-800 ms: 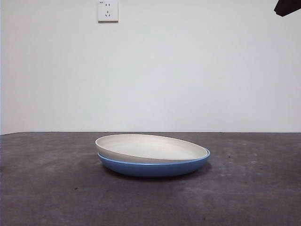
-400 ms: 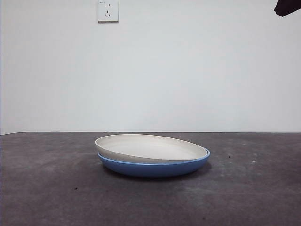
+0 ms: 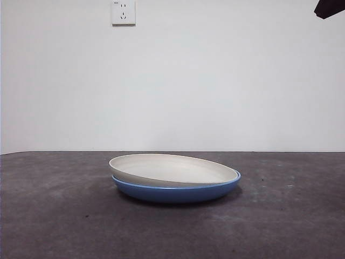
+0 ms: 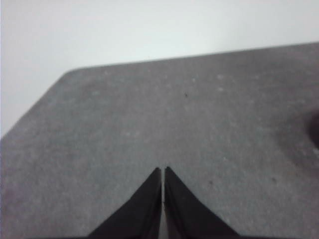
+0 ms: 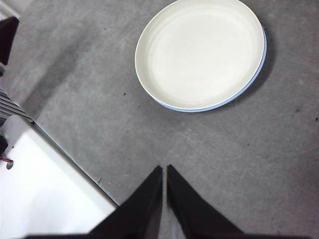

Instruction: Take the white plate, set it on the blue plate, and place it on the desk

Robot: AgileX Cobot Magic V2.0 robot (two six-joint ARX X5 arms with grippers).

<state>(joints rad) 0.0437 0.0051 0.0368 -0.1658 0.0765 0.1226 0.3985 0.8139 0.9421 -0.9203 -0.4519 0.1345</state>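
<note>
Front view: desk (image 3: 54, 216), wall socket (image 3: 123, 12); both tools (image 4: 163, 172) (image 5: 164, 169) clenched empty.

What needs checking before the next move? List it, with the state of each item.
1. White plate sits on the blue plate: ok, though tilted, one side riding higher.
2. Blue plate rests flat on the desk: ok.
3. Left gripper holds nothing, jaws shut, over bare desk: ok.
4. Right gripper holds nothing, jaws shut, apart from the plates: ok.
5. Jaws opened to take a plate's rim: not ok, both are shut.
6. Which plate is to be moved next: cannot tell.
</note>
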